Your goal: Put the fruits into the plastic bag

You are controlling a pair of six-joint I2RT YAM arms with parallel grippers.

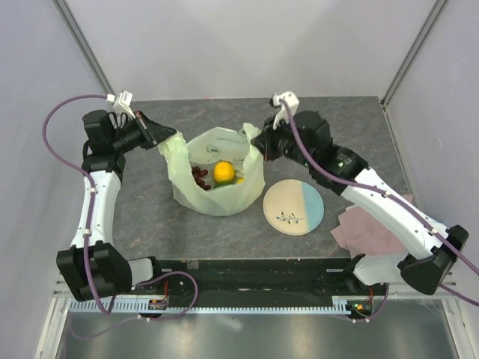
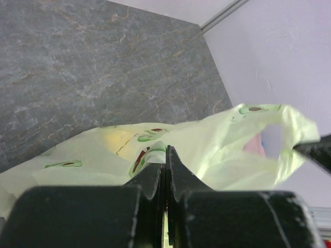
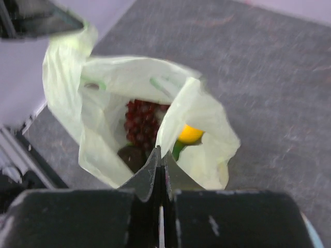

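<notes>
The pale green plastic bag stands open mid-table. Inside it I see the dark red grape bunch, the round orange and a bit of yellow pear. My left gripper is shut on the bag's left handle. My right gripper is shut on the bag's right edge. In the right wrist view the grapes, the orange, a dark round fruit and a green avocado sliver lie in the bag.
A round cream-and-light-blue plate with a sprig lies right of the bag. A pink cloth lies at the right under the right arm. White walls enclose the grey table on three sides.
</notes>
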